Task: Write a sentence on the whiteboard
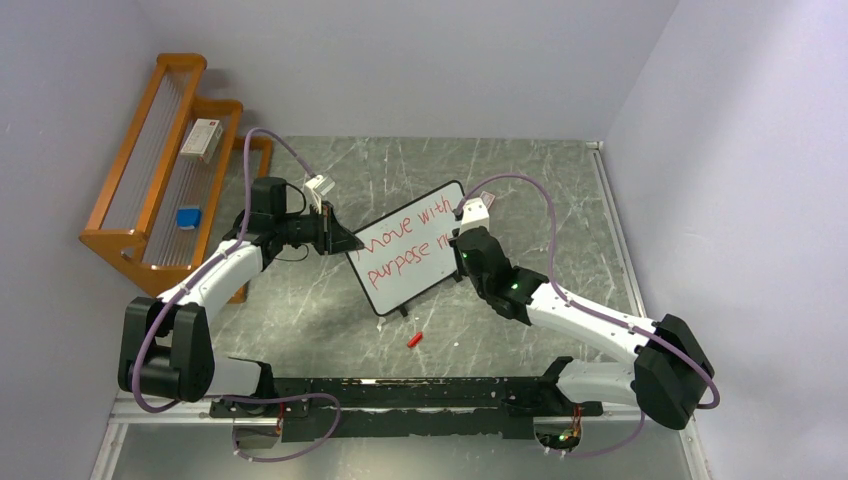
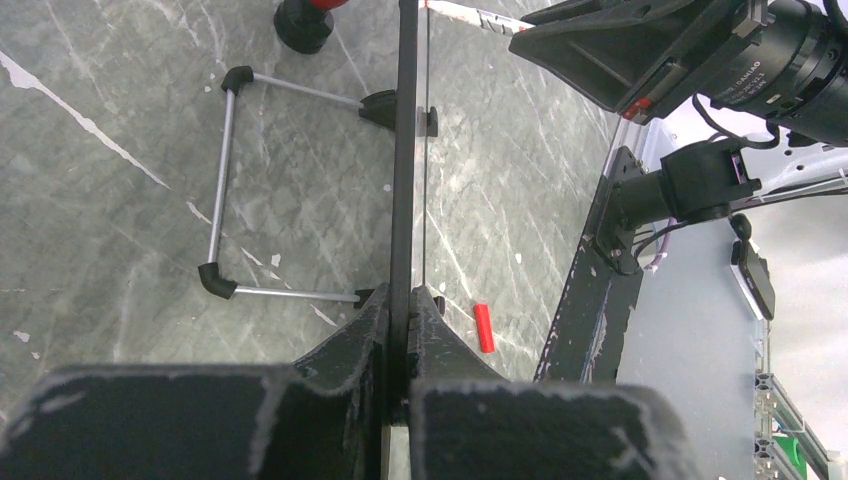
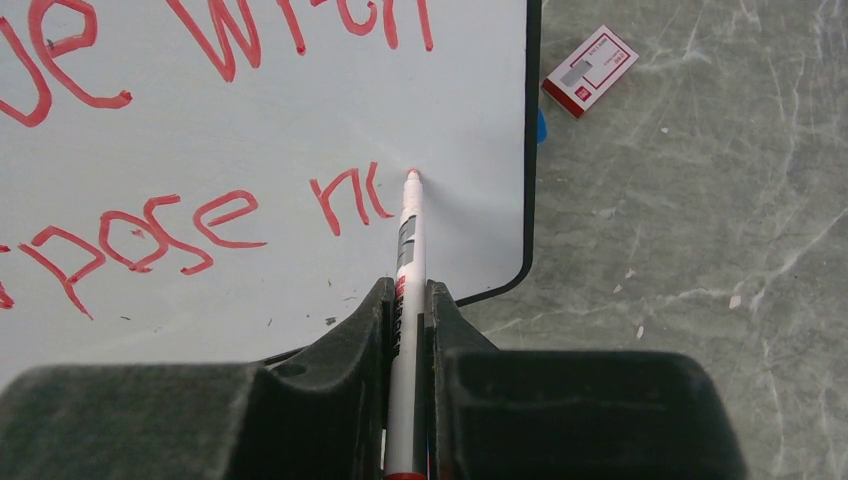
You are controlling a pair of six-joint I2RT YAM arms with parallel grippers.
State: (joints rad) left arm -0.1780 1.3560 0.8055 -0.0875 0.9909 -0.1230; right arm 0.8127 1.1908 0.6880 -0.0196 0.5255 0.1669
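We note right gripper clamped on marker | tip touching whiteboard straight ahead, board's right edge near | left gripper pinching its edge

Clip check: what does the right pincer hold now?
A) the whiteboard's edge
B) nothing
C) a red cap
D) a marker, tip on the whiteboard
D: the right pincer is shut on the marker, whose red tip touches the whiteboard.
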